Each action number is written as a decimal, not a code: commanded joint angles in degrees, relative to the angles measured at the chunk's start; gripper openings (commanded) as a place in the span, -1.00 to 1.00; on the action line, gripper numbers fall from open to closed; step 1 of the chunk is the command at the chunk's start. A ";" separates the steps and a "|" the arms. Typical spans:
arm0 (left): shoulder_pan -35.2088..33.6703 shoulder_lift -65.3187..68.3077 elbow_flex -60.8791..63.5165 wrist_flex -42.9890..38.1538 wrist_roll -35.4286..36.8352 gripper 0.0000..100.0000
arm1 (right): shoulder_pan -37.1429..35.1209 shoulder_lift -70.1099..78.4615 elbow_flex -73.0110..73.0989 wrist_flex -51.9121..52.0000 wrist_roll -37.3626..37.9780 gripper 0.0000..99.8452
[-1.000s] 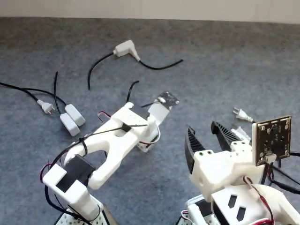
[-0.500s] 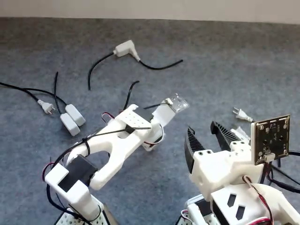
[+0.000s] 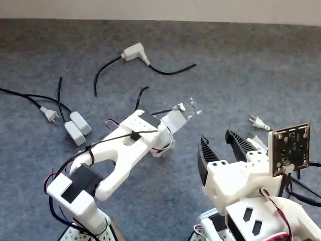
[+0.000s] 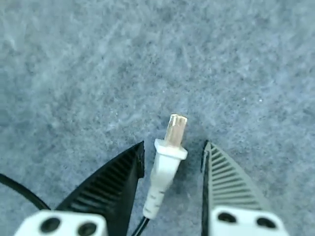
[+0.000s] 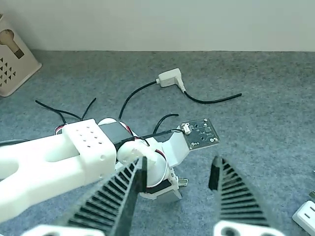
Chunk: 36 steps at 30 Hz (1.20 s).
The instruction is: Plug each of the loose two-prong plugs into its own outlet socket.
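Note:
A white two-prong plug (image 4: 165,172) with brass prongs lies on the grey carpet between the black fingers of my left gripper (image 4: 172,147), which is open with a gap on each side. From above, the left arm (image 3: 130,143) covers that plug. My right gripper (image 3: 220,143) hangs open and empty at the front right. Two white outlet sockets (image 3: 76,128) lie side by side at the left, a second plug (image 3: 49,114) just beside them. A third plug (image 3: 257,121) lies at the right, near another white socket (image 5: 307,216).
A white plug already in its white socket, with a black cord at each end, lies at the back centre. Black cords (image 3: 30,98) trail over the carpet at the left. A beige perforated container (image 5: 15,64) stands far left in the right wrist view.
The left arm's wrist has shifted a little to the right and turned, carrying its camera board with it. The right arm has not moved.

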 commanded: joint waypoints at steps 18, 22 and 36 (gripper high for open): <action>-0.48 -0.84 -2.68 -2.81 -1.49 -1.00 | 0.57 -0.22 -0.04 -0.22 0.79 -0.59; -2.07 -1.36 -3.30 -5.19 3.43 -0.99 | 0.57 -0.22 -0.04 -0.22 0.79 -0.59; -2.51 -44.53 25.01 -24.53 16.35 -0.99 | 12.35 -0.13 -0.48 -0.31 0.88 -0.59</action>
